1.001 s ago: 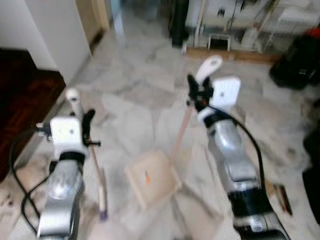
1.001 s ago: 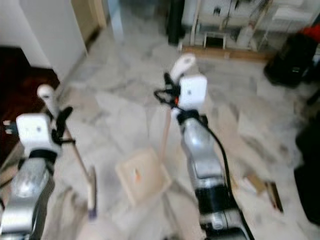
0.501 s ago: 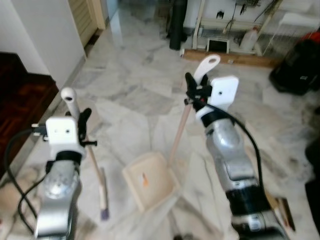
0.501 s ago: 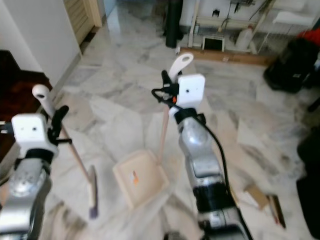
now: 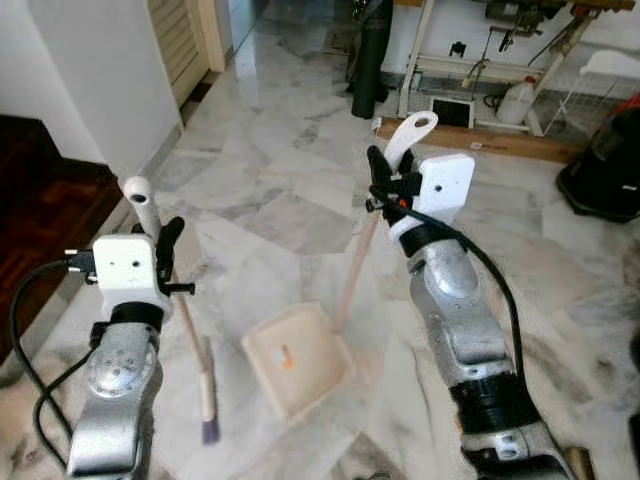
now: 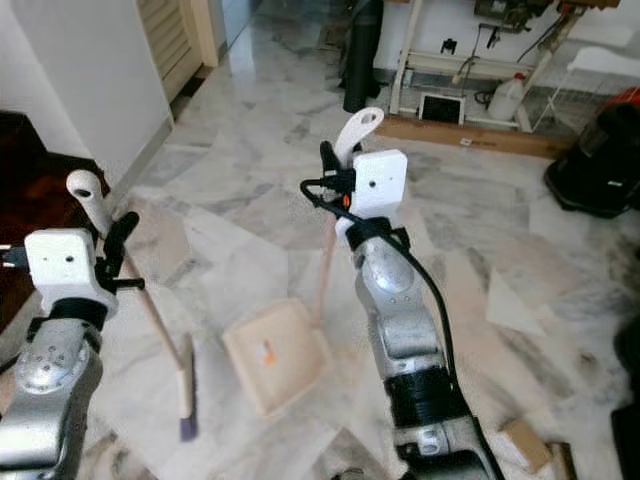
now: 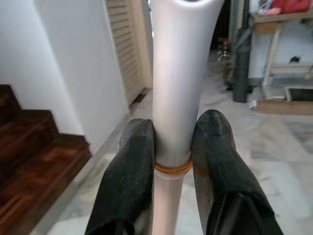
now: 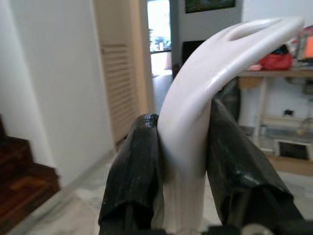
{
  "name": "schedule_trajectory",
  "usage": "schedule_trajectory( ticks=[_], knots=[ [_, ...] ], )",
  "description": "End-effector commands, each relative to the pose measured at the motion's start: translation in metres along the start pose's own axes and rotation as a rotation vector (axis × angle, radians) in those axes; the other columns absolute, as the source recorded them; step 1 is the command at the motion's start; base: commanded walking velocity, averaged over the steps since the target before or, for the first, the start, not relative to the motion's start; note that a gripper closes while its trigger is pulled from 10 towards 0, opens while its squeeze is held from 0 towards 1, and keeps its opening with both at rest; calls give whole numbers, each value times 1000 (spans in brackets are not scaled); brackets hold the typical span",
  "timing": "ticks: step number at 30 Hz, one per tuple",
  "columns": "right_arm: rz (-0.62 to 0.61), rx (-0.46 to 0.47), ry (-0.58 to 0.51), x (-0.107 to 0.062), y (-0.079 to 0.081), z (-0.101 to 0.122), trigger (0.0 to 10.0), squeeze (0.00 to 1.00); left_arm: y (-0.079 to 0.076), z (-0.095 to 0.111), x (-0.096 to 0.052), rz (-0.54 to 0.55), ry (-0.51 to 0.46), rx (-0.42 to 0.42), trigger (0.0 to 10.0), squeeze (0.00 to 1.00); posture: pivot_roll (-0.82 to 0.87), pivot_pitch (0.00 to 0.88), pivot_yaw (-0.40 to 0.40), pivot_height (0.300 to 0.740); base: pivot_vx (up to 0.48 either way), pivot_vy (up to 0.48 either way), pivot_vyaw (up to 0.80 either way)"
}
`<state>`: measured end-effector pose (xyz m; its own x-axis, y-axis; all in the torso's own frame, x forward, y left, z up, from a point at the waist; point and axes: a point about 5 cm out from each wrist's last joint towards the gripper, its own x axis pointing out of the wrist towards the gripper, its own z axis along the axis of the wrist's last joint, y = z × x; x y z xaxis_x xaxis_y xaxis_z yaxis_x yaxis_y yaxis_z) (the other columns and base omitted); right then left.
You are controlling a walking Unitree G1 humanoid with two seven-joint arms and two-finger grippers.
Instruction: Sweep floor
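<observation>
Left claw [image 7: 172, 147] is clamped on the broom [image 5: 190, 330] handle; right claw [image 8: 183, 147] is clamped on the dustpan [image 5: 295, 355] handle, pan resting below it on the marble floor [image 5: 280, 200].

The view has advanced; broom [image 5: 190, 340] and dustpan [image 5: 297, 358] moved along with it.

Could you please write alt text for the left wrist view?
The left pincer grips a broom handle, one black finger on either side. Behind lie a white wall, dark wooden stairs and marble floor.
</observation>
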<state>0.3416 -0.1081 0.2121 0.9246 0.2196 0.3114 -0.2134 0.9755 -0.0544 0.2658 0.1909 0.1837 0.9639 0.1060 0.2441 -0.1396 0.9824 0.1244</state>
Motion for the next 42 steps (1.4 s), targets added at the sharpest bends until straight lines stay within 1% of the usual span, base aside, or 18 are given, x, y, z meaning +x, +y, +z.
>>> schedule_trajectory(
  ticks=[1, 10, 12, 15, 39, 42],
  knots=[
    [7, -36, -65, 5, 1, 16, 10000, 0, 5, 11, 1, 14, -50, 8, 10000, 0, -33, 131, -31, 740, 382, 0, 0],
    [-3, -28, -52, 6, 0, 15, 10000, 0, 6, 10, 1, 15, -47, 10, 10000, 0, -36, 146, -29, 740, 382, 0, 0],
    [-9, -37, -41, 6, -1, 13, 10000, 0, 6, 10, 1, 14, -46, 10, 10000, 0, -36, 148, -27, 740, 379, 0, -481],
    [-11, -36, -33, 6, -1, 12, 10000, 0, 6, 11, 2, 17, -50, 9, 10000, 0, -37, 150, -24, 740, 343, 0, -800],
    [-60, -51, -19, 6, -7, 11, 10000, 0, 10, 11, 3, 35, -45, -11, 10000, 0, -32, 152, -21, 740, 0, 0, -800],
    [-62, -52, -20, 6, -7, 11, 10000, 0, 10, 11, 3, 36, -45, -9, 10000, 0, -31, 151, -21, 740, 0, 380, -796]
  ],
)
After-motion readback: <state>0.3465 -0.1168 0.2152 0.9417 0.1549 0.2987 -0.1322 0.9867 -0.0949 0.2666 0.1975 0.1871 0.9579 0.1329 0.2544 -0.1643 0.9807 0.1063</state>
